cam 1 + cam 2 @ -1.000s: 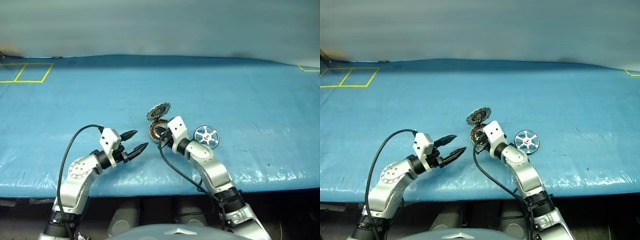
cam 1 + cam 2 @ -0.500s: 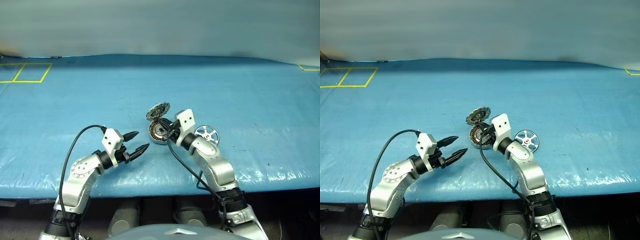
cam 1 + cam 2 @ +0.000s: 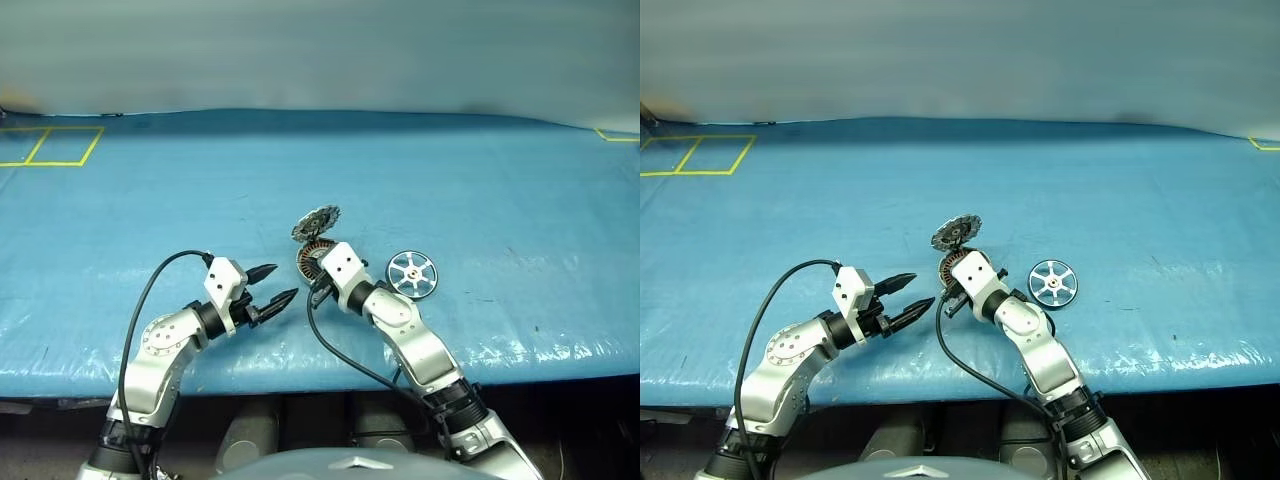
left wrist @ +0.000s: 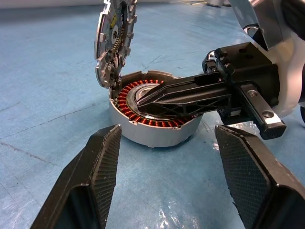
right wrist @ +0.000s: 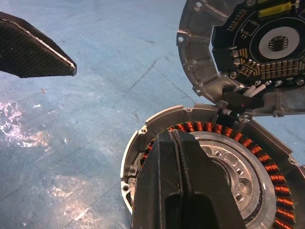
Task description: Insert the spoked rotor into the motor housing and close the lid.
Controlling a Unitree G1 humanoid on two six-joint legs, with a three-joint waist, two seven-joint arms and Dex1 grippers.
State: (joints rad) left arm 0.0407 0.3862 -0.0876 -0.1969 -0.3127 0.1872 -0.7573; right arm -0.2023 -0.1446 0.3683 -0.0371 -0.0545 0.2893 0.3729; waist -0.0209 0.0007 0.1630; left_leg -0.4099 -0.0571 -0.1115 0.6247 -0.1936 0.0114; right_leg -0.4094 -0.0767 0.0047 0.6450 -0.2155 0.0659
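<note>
The motor housing [image 4: 157,132] lies open on the blue sheet, with copper windings around a silver hub. Its lid [image 4: 114,38] stands upright on the hinge at the far rim, ribbed circuit face [image 5: 267,43] turned toward the housing. My right gripper [image 5: 177,137] is shut and empty. Its fingers [image 4: 190,95] lie across the housing's open top with the tips over the hub; whether they touch it I cannot tell. The spoked rotor [image 3: 413,273] lies flat on the sheet just right of the housing, apart from both grippers. My left gripper [image 3: 281,281] is open and empty, a short way left of the housing and pointing at it.
The blue sheet [image 3: 480,190] covers the whole table, and its front edge [image 3: 540,365] runs close below the arms. Yellow tape squares [image 3: 50,146] mark the far left corner. More yellow tape [image 3: 615,136] marks the far right. Black cables loop from both wrists.
My right hand swung out toward the rotor, then came back left and nearer over the housing, with the wrist rolling. The left arm, housing, lid and rotor kept still.
</note>
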